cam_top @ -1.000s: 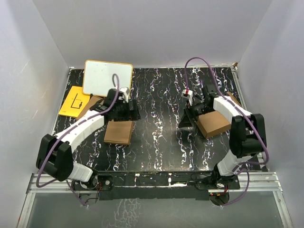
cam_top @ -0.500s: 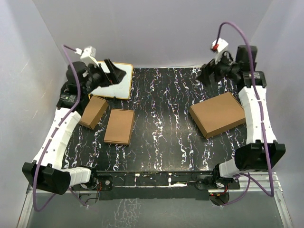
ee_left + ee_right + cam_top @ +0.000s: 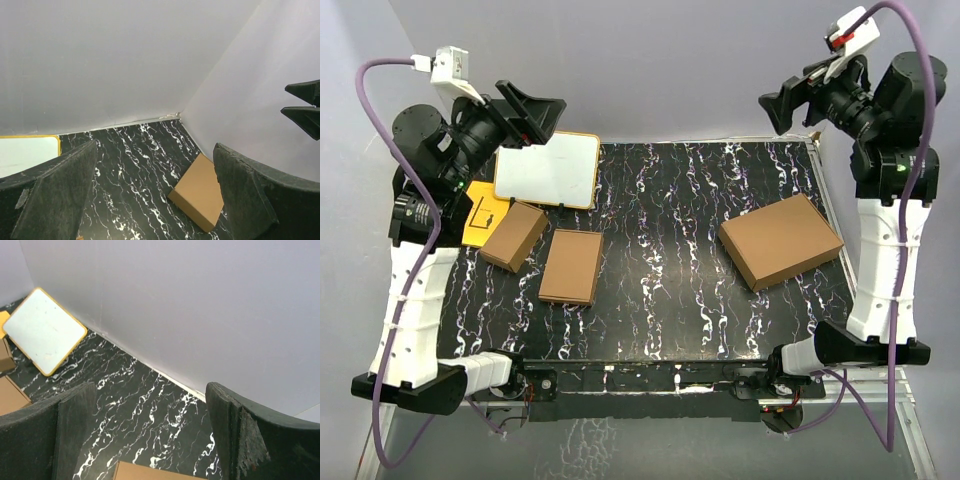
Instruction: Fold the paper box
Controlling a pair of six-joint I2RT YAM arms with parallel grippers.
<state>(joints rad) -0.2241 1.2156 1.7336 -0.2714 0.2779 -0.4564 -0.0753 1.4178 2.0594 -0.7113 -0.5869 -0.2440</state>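
Table (image 3: 670,290): paper box (image 3: 570,266) below left claw (image 3: 536,120)

A robot lab cell: 3 plain pale grey panels (image 3: 650,60) wall in a black, white-veined tabletop (image 3: 670,270). Along the frame's bottom a silver metal rail (image 3: 620,369) carries 2 cabled white-and-black robot arms (image 3: 415,290).

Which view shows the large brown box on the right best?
Top external: the large brown box lies whole and unobstructed. Left wrist shows most of it; right wrist shows only a sliver along the bottom edge.
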